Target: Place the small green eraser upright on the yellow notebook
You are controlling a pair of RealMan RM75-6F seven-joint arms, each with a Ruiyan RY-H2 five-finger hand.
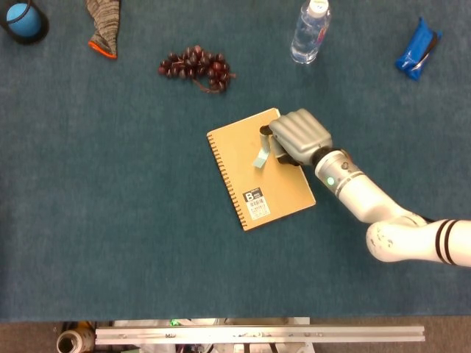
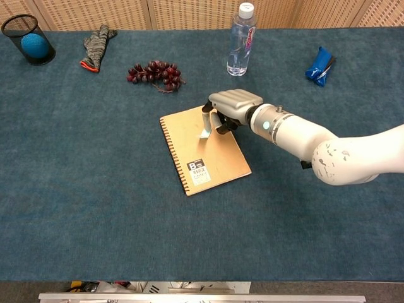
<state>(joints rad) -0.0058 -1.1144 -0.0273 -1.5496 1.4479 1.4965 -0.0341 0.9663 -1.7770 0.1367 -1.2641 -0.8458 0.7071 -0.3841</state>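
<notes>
The yellow spiral notebook (image 1: 274, 185) (image 2: 218, 161) lies at the table's middle. The small green eraser (image 1: 261, 155) (image 2: 205, 128) stands upright on its far half. My right hand (image 1: 298, 135) (image 2: 232, 105) is down at the notebook's far right corner, fingers curled down, with the fingertips (image 1: 264, 133) right at the eraser. Whether they still pinch it is hidden by the hand's back. The left hand appears in neither view.
Dark grapes (image 1: 197, 68) lie beyond the notebook, with a water bottle (image 1: 308, 31) at the far middle. A blue packet (image 1: 416, 49) is far right. A striped glove (image 1: 102, 24) and a mesh cup holding a blue ball (image 1: 24, 20) are far left.
</notes>
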